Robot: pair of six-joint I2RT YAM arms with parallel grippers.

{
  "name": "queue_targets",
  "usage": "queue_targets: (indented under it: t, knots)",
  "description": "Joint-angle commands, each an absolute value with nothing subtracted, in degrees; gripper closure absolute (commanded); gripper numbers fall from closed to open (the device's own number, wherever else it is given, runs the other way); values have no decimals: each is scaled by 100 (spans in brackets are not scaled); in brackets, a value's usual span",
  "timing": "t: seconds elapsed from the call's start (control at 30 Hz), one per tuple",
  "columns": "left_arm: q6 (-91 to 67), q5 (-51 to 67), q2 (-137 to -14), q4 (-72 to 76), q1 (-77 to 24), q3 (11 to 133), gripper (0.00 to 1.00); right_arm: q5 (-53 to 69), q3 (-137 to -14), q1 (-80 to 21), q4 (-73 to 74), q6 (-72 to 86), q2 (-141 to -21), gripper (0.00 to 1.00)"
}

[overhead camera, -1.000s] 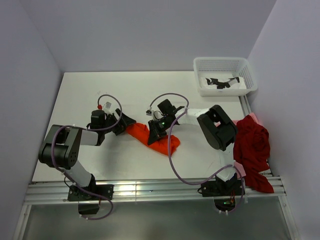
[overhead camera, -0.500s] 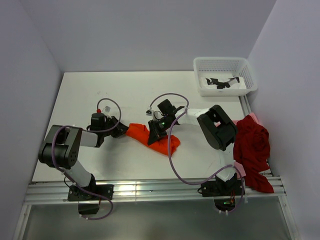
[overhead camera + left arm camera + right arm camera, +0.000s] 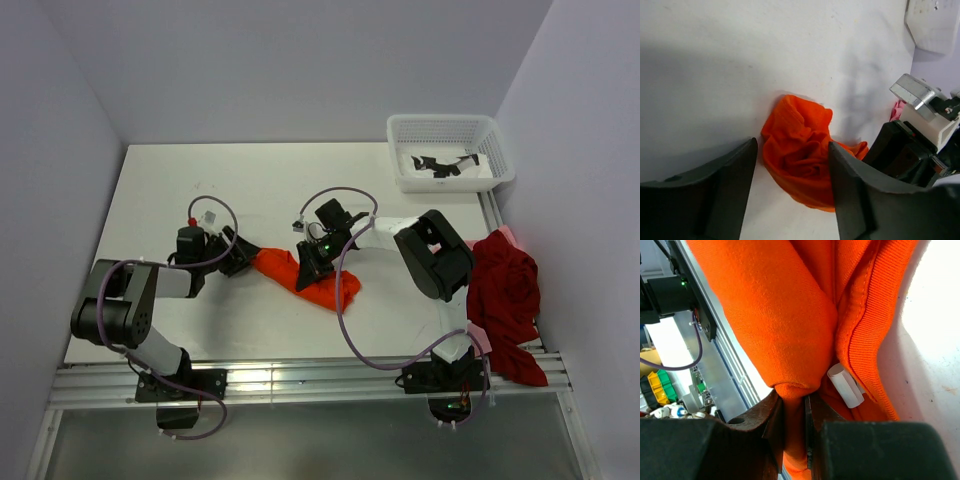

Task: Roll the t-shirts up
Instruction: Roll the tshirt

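The orange t-shirt lies bunched in a short roll at the table's middle. My right gripper is shut on it: in the right wrist view a fold of the orange t-shirt is pinched between the jaws of my right gripper, next to a white rolled label. My left gripper is open at the roll's left end. In the left wrist view the crumpled orange t-shirt sits between the spread fingers of my left gripper. A dark red t-shirt and a pale pink one lie heaped at the right edge.
A white mesh basket holding black-and-white items stands at the back right corner. Grey walls close in the table on the left, back and right. Metal rails run along the near edge by the arm bases.
My left gripper closed on the roll's left end half a second ago and has opened again, shifting slightly. The right gripper has kept its grip and place.
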State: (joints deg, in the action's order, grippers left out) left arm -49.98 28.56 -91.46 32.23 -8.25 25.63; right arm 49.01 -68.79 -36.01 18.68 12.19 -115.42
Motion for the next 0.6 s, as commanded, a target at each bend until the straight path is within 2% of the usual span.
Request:
queue_targets:
  t: [0.0, 0.2, 0.4, 0.57]
  knots:
    - [-4896, 2549, -8843, 2743, -589, 2391, 32, 4140, -6680, -3604, 2347, 949, -11777, 89]
    - [-4887, 2373, -8298, 2075, -466, 2329, 5, 4140, -6697, -3604, 2355, 949, -11777, 90]
    - [-4852, 2566, -7981, 2003, -396, 2250, 2, 4148, -6680, -3612, 2329, 949, -11769, 91]
    - [-4895, 3242, -7901, 2478, -404, 2049, 0, 4140, -6697, -3612, 2347, 958, -11786, 92]
